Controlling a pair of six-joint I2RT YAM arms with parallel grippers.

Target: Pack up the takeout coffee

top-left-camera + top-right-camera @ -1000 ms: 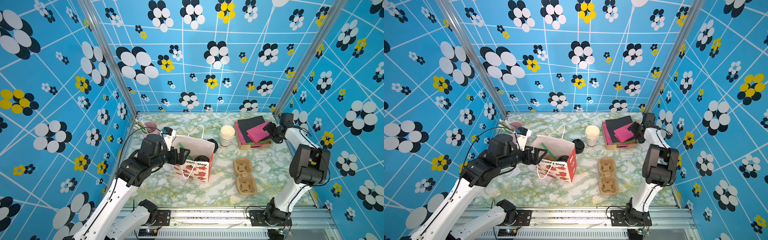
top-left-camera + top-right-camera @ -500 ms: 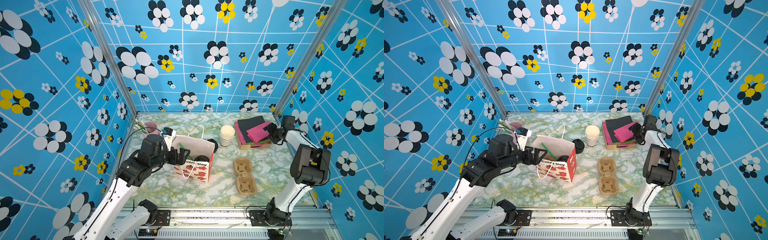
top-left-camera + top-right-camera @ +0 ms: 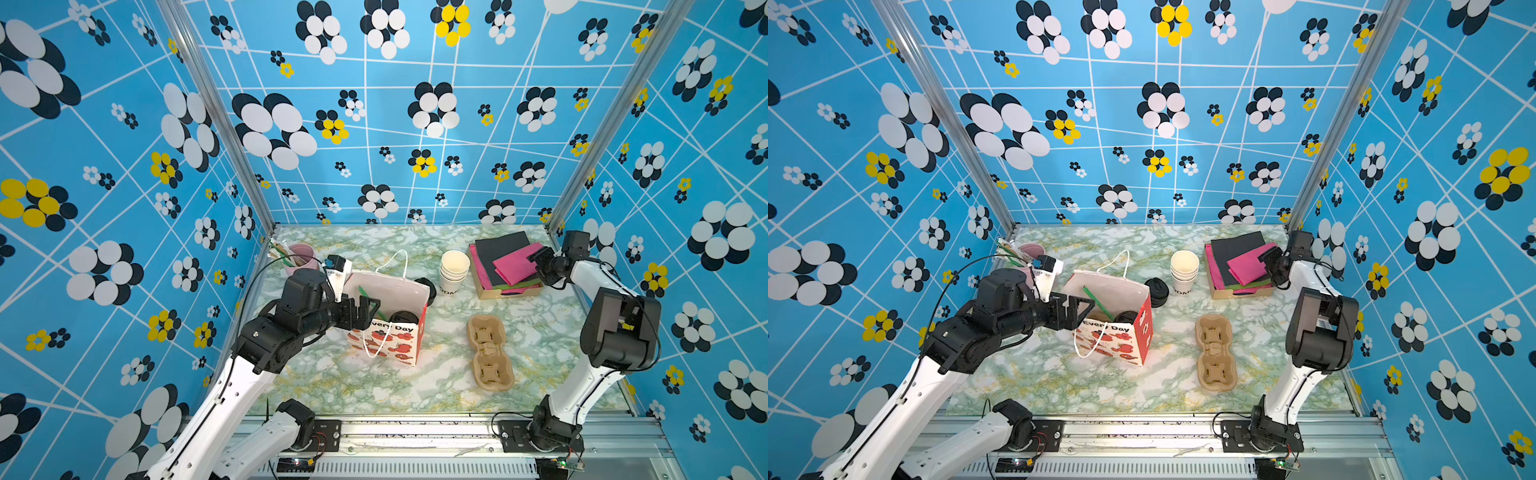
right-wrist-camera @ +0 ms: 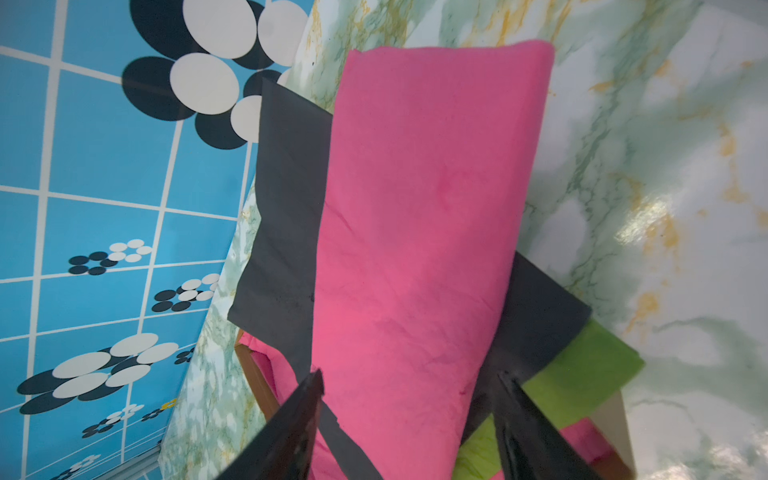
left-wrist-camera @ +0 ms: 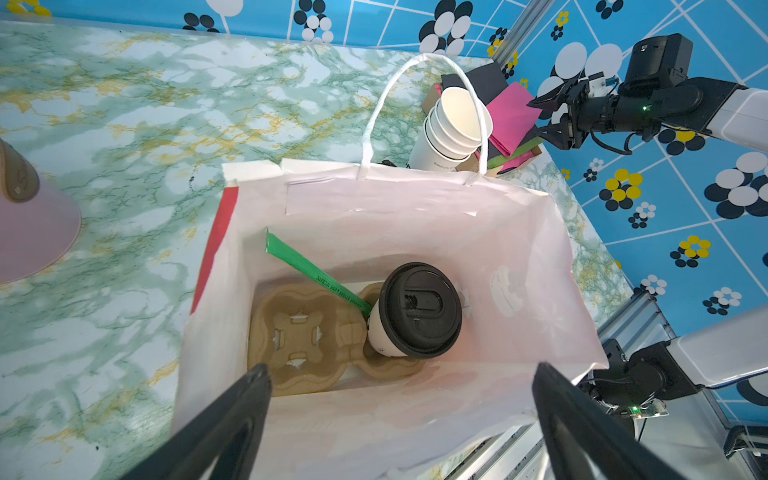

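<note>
Takeout coffee [image 5: 415,309]: white paper cup with a round black lid [image 5: 419,307] seated on it. It stands about upright with its base in one pocket of the brown pulp carrier [image 5: 303,332] at the bottom of the bag [image 5: 415,208]. It sits beyond the tips of the spread left fingers [image 5: 245,399], between their lines, touching neither. In both top views only the lid shows.

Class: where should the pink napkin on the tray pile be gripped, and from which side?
Probably the pink napkin's short end nearest the right wall, from that side, jaws above and below: it lies topmost, skewed across the black napkin.
</note>
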